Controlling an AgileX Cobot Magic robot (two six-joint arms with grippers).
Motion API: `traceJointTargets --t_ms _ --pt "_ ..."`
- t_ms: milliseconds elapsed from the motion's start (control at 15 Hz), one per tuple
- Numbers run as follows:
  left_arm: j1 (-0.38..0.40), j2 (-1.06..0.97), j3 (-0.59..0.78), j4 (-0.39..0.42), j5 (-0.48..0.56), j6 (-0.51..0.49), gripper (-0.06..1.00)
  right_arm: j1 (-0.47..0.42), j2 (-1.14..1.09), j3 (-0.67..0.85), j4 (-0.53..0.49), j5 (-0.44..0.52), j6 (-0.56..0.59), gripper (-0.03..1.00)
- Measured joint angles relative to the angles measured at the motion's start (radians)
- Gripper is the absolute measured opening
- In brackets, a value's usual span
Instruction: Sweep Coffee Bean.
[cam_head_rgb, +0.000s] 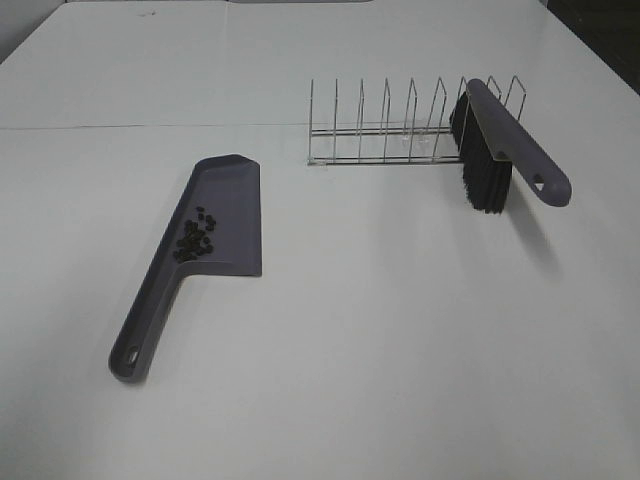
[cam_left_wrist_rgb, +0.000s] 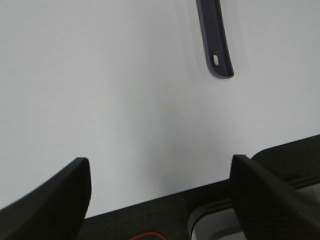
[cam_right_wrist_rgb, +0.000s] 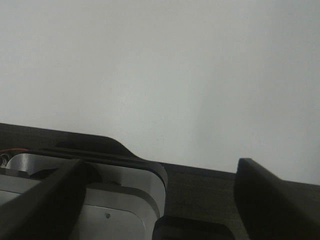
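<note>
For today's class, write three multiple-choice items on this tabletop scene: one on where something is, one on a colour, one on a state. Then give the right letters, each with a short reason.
1. Where are the coffee beans?
A. Inside the dustpan
B. Scattered under the wire rack
C. On the brush's handle

2. What colour is the dustpan?
A. Bright red
B. Greyish purple
C. Yellow

3. How does the brush sit?
A. Flat on the table beside the dustpan
B. Held in a gripper
C. Propped in the wire rack, bristles hanging down

Answers:
1 A, the dark cluster lies on the pan's floor near its handle.
2 B, pan and handle share that muted tone.
3 C, its head rests across the rack's right end, with no gripper near it.
</note>
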Motion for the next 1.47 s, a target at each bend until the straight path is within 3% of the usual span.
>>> traceJointTargets --t_ms 400,667,867,1133,1467 --pt "0.0 -0.398 0.1 -0.012 -0.011 0.094 0.71 0.0 -0.504 0.128 0.013 -0.011 -0.096 0.69" --pt "0.0 -0.5 0.162 -0.087 -0.09 0.186 0.71 0.0 -0.748 0.137 0.12 -0.065 -0.209 0.69" --pt "0.0 -0.5 0.176 -0.133 -0.096 0.25 0.71 0.0 -0.803 0.229 0.157 -0.087 -0.258 0.69" --pt "0.0 -0.5 0.176 -0.141 -0.097 0.258 0.71 0.0 -0.803 0.263 0.152 -0.137 -0.25 0.69" --pt "0.0 -0.5 0.176 -0.142 -0.097 0.258 0.71 0.0 -0.803 0.264 0.056 -0.147 -0.122 0.69"
